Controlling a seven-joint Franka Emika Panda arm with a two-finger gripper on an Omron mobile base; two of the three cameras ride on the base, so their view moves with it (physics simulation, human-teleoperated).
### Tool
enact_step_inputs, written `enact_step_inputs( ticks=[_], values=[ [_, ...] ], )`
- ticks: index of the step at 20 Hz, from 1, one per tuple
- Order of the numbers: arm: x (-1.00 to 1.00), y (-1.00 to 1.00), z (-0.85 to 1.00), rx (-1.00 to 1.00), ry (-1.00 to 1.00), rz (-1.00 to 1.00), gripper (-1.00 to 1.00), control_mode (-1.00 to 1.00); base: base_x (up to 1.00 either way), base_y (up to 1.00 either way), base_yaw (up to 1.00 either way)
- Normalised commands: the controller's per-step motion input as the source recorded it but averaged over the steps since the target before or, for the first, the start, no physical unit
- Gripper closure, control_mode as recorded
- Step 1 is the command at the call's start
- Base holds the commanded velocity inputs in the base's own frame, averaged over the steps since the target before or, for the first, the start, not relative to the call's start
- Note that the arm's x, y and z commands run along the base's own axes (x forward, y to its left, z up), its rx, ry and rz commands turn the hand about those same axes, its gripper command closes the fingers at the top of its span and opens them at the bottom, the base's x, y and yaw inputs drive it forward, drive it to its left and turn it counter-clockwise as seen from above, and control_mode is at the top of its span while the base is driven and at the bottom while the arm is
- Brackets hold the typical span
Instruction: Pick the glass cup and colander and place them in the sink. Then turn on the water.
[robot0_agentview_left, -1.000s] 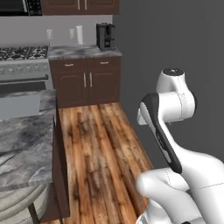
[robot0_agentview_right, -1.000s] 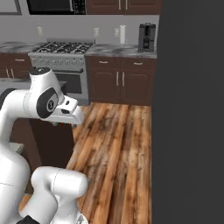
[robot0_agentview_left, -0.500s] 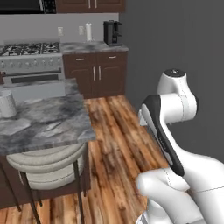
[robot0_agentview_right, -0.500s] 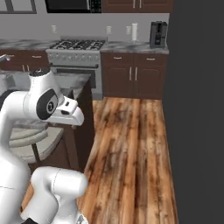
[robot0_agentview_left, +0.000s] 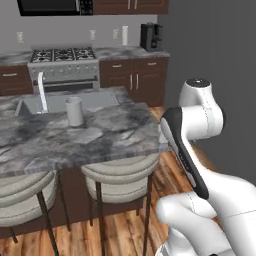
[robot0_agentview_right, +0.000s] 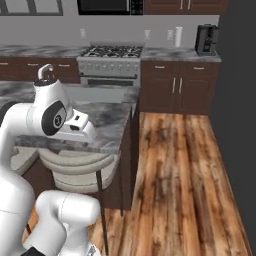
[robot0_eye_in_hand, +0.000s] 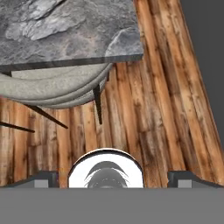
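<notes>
— Gripper (robot0_eye_in_hand: 112, 178) is spread about as wide as it goes, with nothing between the tips. It's aimed down at the wooden floor (robot0_eye_in_hand: 166, 109), past the near right corner of the island counter (robot0_eye_in_hand: 65, 26).

— So where's the glass cup (robot0_agentview_left: 74, 111) from there?

— Far and to the left. It stands upright on the counter top, well apart from the hand, with the stools (robot0_agentview_left: 120, 172) tucked under the near edge between the robot and it.

— And the sink (robot0_agentview_left: 100, 100)?

— Just behind the cup, on the far side of it. The cup looks to be standing right at the basin's near rim, though I can't tell whether it touches. The faucet (robot0_agentview_left: 41, 90) rises a little further left.

— Then the carry itself would be short.

— I'd judge so. Getting there is the harder part. The arm is folded back over its base, at the right end of the island, so the hand has to come up, swing left and go out over the stone.

— How would it take the cup?

— The long axis is vertical, so probably from the side, with the fingers level on either side of the wall. A top-down grab on that rim seems riskier to me.
</notes>
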Motion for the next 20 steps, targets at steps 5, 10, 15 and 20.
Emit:
enact_step_inputs(
  ticks=[5, 10, 15, 20],
  values=[
    [0.00, 0.00, 0.00, 0.00, 0.00, 0.00, -1.00, 1.00, 0.08, 1.00, 0.01],
    [0.00, 0.00, 0.00, 0.00, 0.00, 0.00, -1.00, 1.00, 0.34, 0.96, 0.04],
    [0.00, 0.00, 0.00, 0.00, 0.00, 0.00, -1.00, 1.00, 0.94, 0.54, 0.07],
    [0.00, 0.00, 0.00, 0.00, 0.00, 0.00, -1.00, 1.00, 1.00, -0.33, 0.02]
  ],
)
